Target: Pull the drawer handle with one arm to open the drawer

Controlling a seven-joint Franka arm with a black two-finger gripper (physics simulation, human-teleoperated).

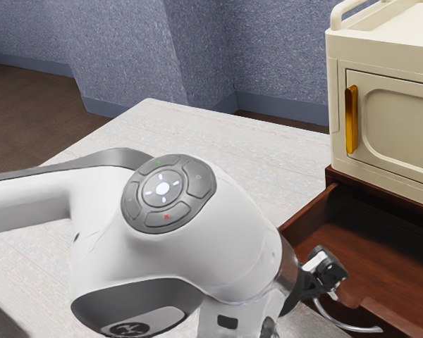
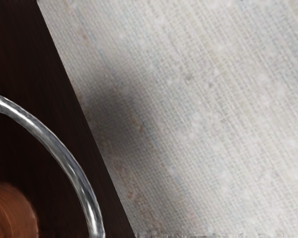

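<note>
I am operating the arm [image 1: 169, 253] with its hand [image 1: 299, 290] sitting beside the front of the reddish-brown drawer [image 1: 388, 257]; whether the hand is gripping or standing open, I cannot tell. The drawer is standing open, its interior showing beneath the cream cabinet [image 1: 409, 53], which is carrying an upright golden handle [image 1: 351, 120]. The curved metal drawer handle [image 2: 50, 143] is arching out from the dark drawer front [image 2: 25, 64]. In the wrist view, the drawer front's straight edge is running alongside the pale tabletop [image 2: 213, 99].
</note>
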